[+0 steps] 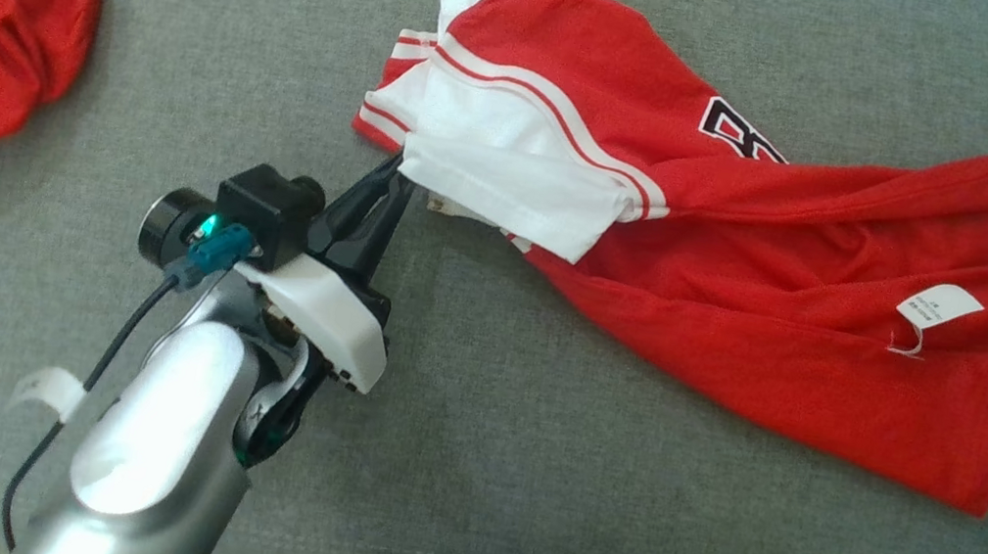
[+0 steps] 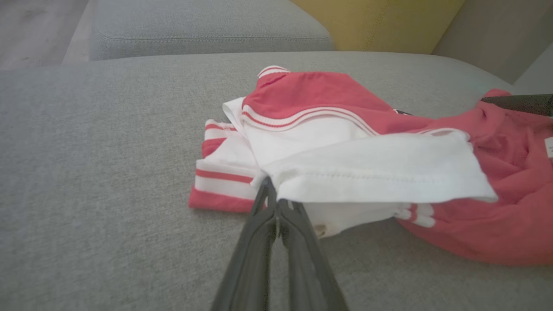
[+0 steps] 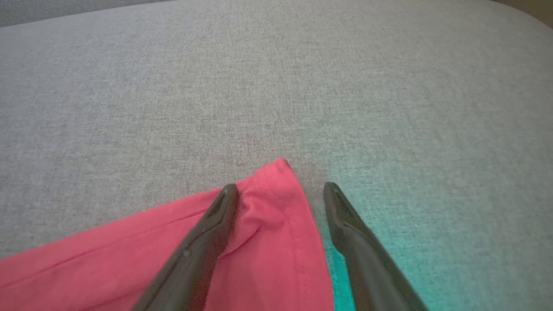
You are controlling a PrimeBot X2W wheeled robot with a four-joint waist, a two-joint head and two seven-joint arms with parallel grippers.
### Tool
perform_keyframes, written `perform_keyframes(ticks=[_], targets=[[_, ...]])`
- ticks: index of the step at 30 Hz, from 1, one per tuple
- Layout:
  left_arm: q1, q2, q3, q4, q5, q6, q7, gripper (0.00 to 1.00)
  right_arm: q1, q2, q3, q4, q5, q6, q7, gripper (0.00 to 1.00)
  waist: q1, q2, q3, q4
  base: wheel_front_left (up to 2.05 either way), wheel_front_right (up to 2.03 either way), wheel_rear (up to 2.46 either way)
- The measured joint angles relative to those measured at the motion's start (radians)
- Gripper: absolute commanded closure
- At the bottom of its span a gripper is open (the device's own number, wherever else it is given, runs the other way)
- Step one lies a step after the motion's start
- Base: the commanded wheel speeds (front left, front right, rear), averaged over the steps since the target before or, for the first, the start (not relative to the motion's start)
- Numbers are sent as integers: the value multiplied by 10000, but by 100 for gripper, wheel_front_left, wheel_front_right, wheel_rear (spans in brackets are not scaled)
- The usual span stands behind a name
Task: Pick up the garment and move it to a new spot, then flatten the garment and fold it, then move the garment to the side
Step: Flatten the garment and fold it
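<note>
Crumpled red-and-white garment [image 1: 755, 259] seen on grey woven sofa [image 1: 521, 480]; white hem [image 2: 367, 181] pinched by left claw [image 1: 392, 170]; right claw [image 3: 281, 188] spread wide, nothing gripped.

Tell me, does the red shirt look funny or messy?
Yes. The red shirt lies twisted and bunched on the grey cushion, not flat. Its white sleeve is flopped over the body, pinched at its hem by the shut left tool. A white label shows on the outside, so that part may be inside out.
</note>
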Motion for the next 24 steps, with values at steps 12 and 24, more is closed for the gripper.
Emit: perform_keyframes(ticks=[12, 24], targets=[[-88, 73, -4, 79, -86, 65, -240, 100, -298, -102, 407, 290, 510, 0, -420, 100, 0, 0, 53, -12, 0, 0, 0], [102, 978, 970, -2121, -240, 807, -343, 100, 935, 144, 508, -2368, 539, 0, -2623, 100, -1, 0, -1011, -347, 0, 0, 0]])
